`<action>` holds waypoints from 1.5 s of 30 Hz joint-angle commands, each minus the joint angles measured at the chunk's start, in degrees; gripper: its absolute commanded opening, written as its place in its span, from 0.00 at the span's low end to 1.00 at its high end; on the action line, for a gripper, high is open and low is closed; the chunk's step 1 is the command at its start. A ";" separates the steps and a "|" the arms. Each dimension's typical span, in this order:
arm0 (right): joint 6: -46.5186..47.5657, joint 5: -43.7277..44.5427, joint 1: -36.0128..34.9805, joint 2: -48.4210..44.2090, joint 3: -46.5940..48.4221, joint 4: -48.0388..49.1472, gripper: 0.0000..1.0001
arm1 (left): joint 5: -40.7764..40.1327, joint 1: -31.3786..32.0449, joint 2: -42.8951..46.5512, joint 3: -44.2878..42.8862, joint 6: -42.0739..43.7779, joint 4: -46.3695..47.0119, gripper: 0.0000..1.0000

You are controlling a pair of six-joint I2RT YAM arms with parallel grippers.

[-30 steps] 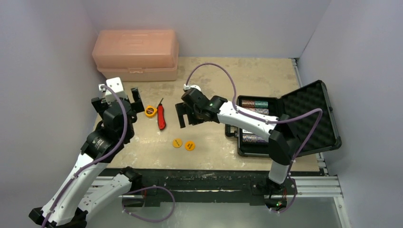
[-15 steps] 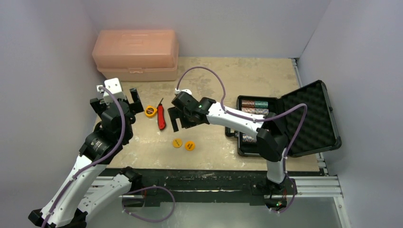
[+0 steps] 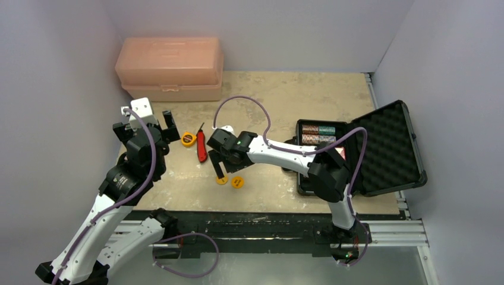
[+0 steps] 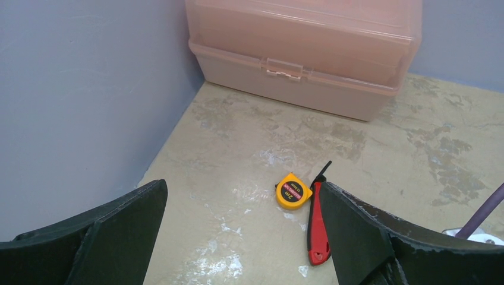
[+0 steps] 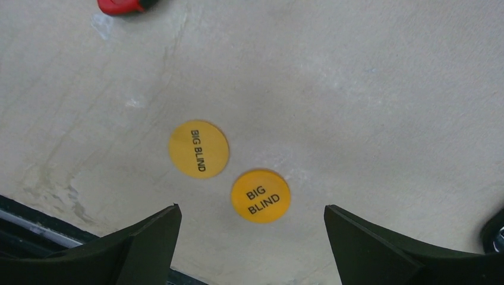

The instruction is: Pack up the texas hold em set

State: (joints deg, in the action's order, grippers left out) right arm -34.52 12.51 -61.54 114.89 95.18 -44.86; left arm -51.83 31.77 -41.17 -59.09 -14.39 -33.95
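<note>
The black case (image 3: 416, 176) of the texas hold em set lies open at the right, its foam-lined lid (image 3: 386, 142) tipped back and rows of striped chips (image 3: 317, 130) inside. Two orange discs marked BIG BLIND lie flat on the table, one (image 5: 198, 149) to the left and one (image 5: 260, 195) to the right, also seen from above (image 3: 222, 179) (image 3: 238, 181). My right gripper (image 5: 251, 208) (image 3: 224, 168) hangs open just above them, with the right disc between its fingers and nothing held. My left gripper (image 4: 243, 185) (image 3: 147, 123) is open and empty at the far left.
A peach plastic toolbox (image 3: 170, 68) (image 4: 303, 47) stands closed at the back left. A yellow tape measure (image 4: 293, 191) (image 3: 188, 139) and a red utility knife (image 4: 317, 225) (image 3: 202, 146) lie side by side just behind the discs. Grey walls close in on three sides.
My right arm has swung left and down from mid-table to just over the two orange discs. The left arm has barely moved.
</note>
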 commanded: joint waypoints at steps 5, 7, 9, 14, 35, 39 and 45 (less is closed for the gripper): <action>0.20 1.04 -1.38 0.56 -2.99 -2.00 0.91 | 0.57 -0.39 0.39 0.47 -0.38 1.27 1.00; 0.29 0.66 -1.52 1.26 -2.98 -1.67 0.90 | 0.59 -0.40 0.39 0.47 -0.38 1.18 1.00; 0.33 0.42 -1.63 1.74 -3.27 -0.99 0.89 | 0.74 -0.44 0.47 0.46 -0.38 1.18 1.00; 0.33 0.53 -1.66 3.07 -3.48 -0.49 0.83 | 0.82 -0.40 0.47 0.40 -0.32 1.11 1.00; 0.51 0.26 -1.66 5.91 -3.99 0.26 0.68 | 0.95 -0.39 0.35 0.56 -0.20 1.23 1.00; 0.51 0.29 -1.66 6.12 -4.10 0.17 0.68 | 0.97 -0.39 0.39 0.48 -0.18 1.25 1.00; 0.68 -0.05 -1.83 6.88 -4.12 0.30 0.67 | 1.01 -0.39 0.47 0.52 -0.11 1.21 1.00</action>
State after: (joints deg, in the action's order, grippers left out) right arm -34.37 12.43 -62.98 120.92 91.35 -45.12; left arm -51.13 31.62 -41.06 -58.59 -14.39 -33.98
